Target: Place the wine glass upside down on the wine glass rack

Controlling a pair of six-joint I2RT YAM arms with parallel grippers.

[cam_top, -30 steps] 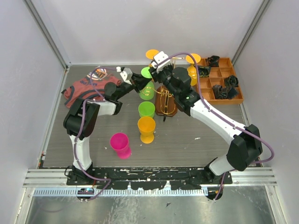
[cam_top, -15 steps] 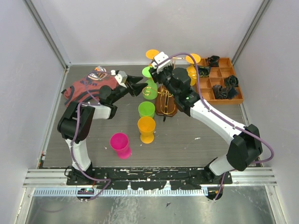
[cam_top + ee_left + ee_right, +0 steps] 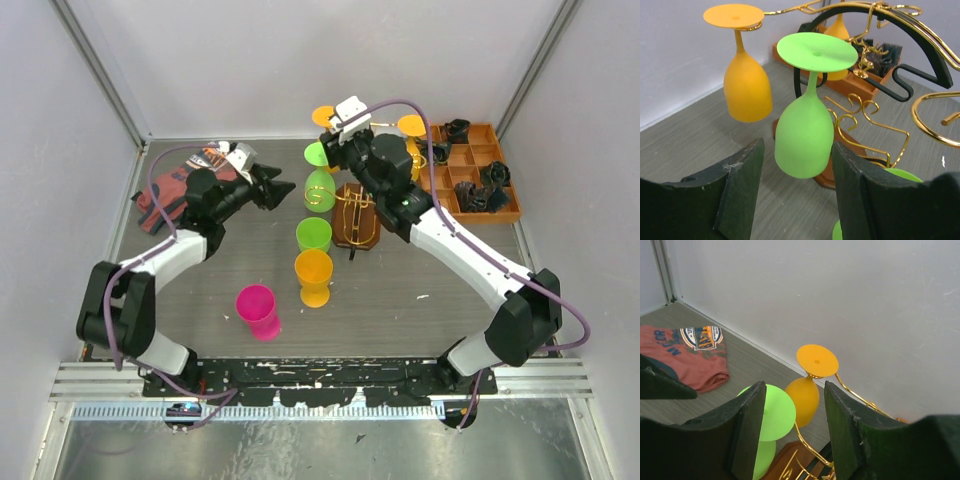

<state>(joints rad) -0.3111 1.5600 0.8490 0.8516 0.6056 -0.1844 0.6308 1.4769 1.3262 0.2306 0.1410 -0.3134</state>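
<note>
A green wine glass (image 3: 318, 190) hangs upside down by its foot on the gold-wire wine glass rack (image 3: 352, 204) with a brown base. In the left wrist view the green glass (image 3: 805, 131) hangs just ahead of my left gripper (image 3: 797, 190); the jaws are open and apart from it. The left gripper (image 3: 288, 188) sits left of the rack. My right gripper (image 3: 332, 150) hovers open over the rack's left end, holding nothing. From the right wrist, the green foot (image 3: 774, 412) lies below the open right gripper (image 3: 795, 425), beside a hanging orange glass (image 3: 804, 395).
Two orange glasses (image 3: 325, 116) (image 3: 412, 150) hang on the rack. Green (image 3: 313, 234), orange (image 3: 313, 272) and pink (image 3: 257, 308) glasses stand upright on the table. A red cloth (image 3: 165, 190) lies far left. An orange compartment tray (image 3: 478, 216) sits right.
My left gripper opened off the green glass and drew back to the left, leaving the glass hanging on the rack. The right gripper rose slightly.
</note>
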